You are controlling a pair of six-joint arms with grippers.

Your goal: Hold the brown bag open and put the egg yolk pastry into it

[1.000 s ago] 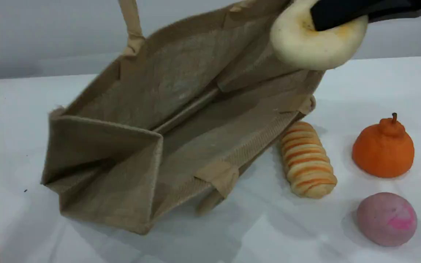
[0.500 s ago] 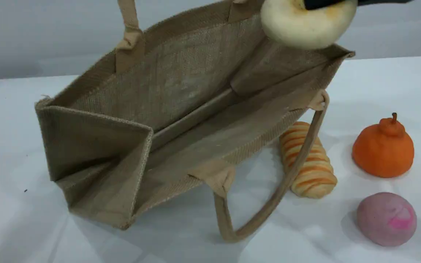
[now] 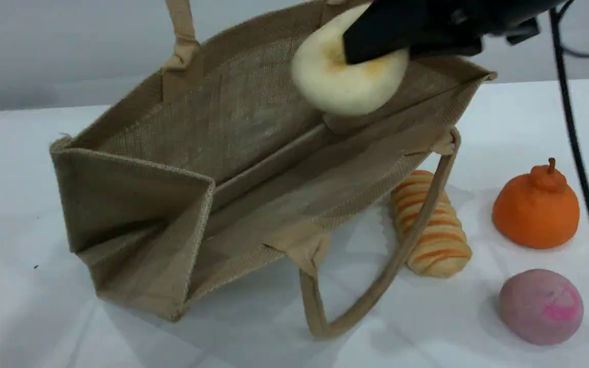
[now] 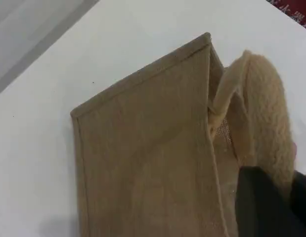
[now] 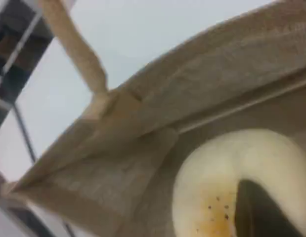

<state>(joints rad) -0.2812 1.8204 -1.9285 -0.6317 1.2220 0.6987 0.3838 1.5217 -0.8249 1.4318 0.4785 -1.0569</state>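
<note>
In the scene view, the brown bag (image 3: 253, 168) is seen tilted on the white table (image 3: 44, 317), its mouth gaping toward the camera. Its far handle (image 3: 182, 30) is drawn up past the top edge, and its near handle (image 3: 376, 286) hangs in a loop down to the table. The egg yolk pastry (image 3: 340, 87) is held in the air at the bag's mouth, in front of the far wall, with the jaws of the right gripper (image 3: 371, 43) clamped on it. A striped loaf (image 3: 437, 245) (crossed by the near handle), an orange fruit (image 3: 536, 209) and a pink ball (image 3: 541, 306) lie right of the bag.

In the left wrist view, the bag's outer wall is seen from above. The fuzzy handle is pinched in the left gripper (image 4: 271, 207), whose jaws are closed together on it.

In the right wrist view, which is blurred, the pastry is dented around the dark fingertip (image 5: 264, 215), with the bag's inner wall just beyond.
</note>
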